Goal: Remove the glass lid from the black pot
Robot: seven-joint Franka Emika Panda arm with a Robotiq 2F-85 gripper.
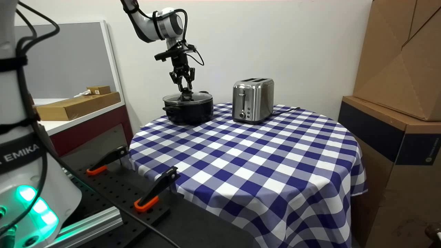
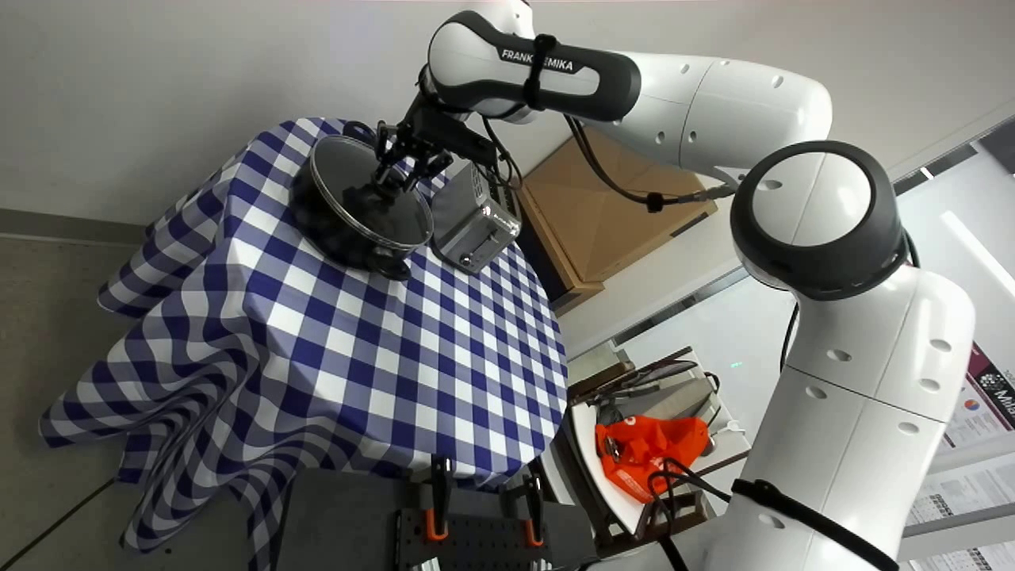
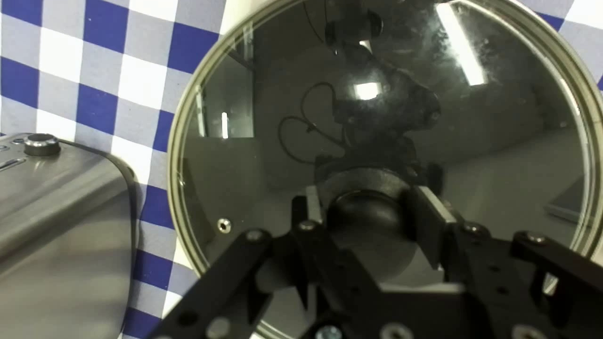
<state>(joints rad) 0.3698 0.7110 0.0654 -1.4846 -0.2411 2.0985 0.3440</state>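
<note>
Nearest the camera in the wrist view, the gripper [image 3: 370, 200] straddles the dark knob [image 3: 365, 219] of the glass lid [image 3: 377, 136]; whether its fingers [image 3: 428, 228] clamp it I cannot tell. The lid lies on the black pot [image 1: 191, 114], far left on the table [image 1: 241, 155] in an exterior view. A silver toaster [image 1: 253, 101] stands right of the pot; cardboard boxes [image 1: 399, 62] rise farther right

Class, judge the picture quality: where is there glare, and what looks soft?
Wrist view: a bright streak glares on the glass lid, while the nearest parts of the pincer look slightly soft; in an exterior view, the green lights bleach almost white at their centres.
</note>
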